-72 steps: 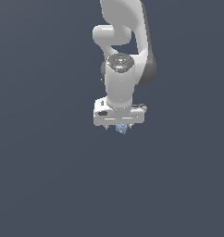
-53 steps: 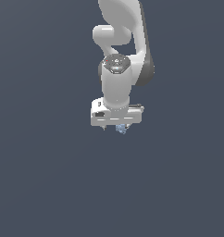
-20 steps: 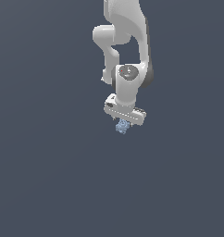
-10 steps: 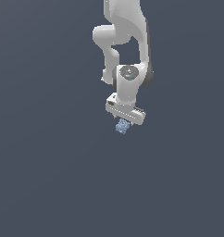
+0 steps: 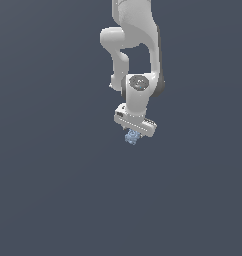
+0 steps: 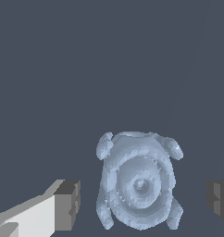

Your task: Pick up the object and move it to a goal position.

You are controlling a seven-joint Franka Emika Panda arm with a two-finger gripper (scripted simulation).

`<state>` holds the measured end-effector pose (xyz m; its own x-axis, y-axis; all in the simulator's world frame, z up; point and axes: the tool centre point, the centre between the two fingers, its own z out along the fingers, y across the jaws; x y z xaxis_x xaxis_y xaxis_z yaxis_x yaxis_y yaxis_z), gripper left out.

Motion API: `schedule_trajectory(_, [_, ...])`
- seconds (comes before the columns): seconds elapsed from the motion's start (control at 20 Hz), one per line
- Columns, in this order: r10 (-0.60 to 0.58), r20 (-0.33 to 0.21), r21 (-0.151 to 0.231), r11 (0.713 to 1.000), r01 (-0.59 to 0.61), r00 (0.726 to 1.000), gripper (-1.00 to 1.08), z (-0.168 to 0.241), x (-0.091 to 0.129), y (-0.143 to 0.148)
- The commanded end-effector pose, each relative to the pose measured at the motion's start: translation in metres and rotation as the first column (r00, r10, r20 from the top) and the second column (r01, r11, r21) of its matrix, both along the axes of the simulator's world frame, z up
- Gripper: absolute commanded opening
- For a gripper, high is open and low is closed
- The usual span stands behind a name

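Since the earliest frame the white arm's wrist has been rotated, so that the white gripper (image 5: 132,133) is now seen tilted, lower toward the exterior view's right. The tiny pale-blue, knobbly lump (image 5: 131,137) is seen directly beneath it. In the wrist view the lump (image 6: 139,180) lies between the two dark finger pads (image 6: 68,205), which are spread wide — a clear gap is left on each side, and nothing is held. The grasp step seems to be in hand: the lump is best kept centred between the pads and the closure made evenly, since a bumpy surface may slip. One lump, one gripper and two pads are counted.
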<state>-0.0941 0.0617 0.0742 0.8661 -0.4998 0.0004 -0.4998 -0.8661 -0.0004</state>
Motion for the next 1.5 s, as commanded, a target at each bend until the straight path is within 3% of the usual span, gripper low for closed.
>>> schedule_trajectory(0.0, [-0.001,-0.001,0.000,1.000,0.001,1.000,1.00,-0.012,-0.001,0.000])
schedule_trajectory(0.45, [-0.003,-0.001,0.000,1.000,0.003,1.000,1.00,-0.033,-0.001,0.000])
schedule_trajectory(0.5, [-0.003,-0.001,0.000,1.000,0.003,1.000,-1.00,-0.033,-0.001,0.000])
schedule_trajectory(1.45, [-0.002,0.000,0.000,1.000,0.002,1.000,-1.00,-0.013,0.008,-0.002])
